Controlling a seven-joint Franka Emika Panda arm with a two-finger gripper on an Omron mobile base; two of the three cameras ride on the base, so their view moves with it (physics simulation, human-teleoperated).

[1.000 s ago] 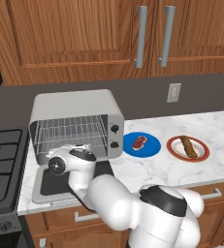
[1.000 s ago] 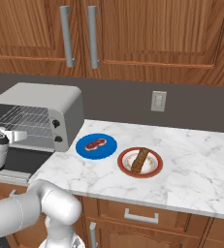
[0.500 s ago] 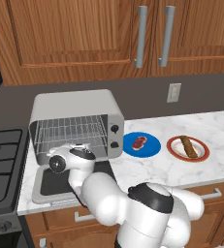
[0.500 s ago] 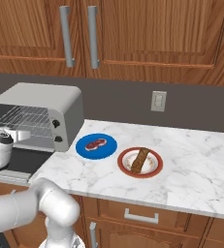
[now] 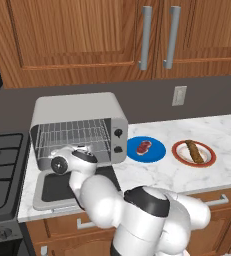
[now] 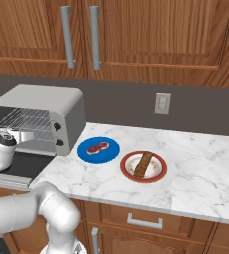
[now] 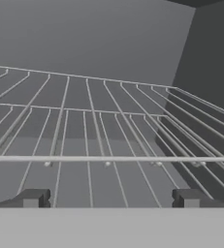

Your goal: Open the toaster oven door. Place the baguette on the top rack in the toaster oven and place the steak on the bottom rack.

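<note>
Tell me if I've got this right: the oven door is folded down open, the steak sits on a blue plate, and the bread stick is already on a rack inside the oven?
Not quite. The baguette is not in the toaster oven; it lies on a red-rimmed plate on the counter, as the left base view shows. The toaster oven door is folded down open, and the steak sits on the blue plate.

The robot's glossy white arm [image 5: 137, 215] was built of rounded, bulbous segments joined by dark grey bands. Its white hand [image 5: 69, 159] bore a round black disc, and the two dark square fingertips [image 7: 33, 198] were blocky.
</note>
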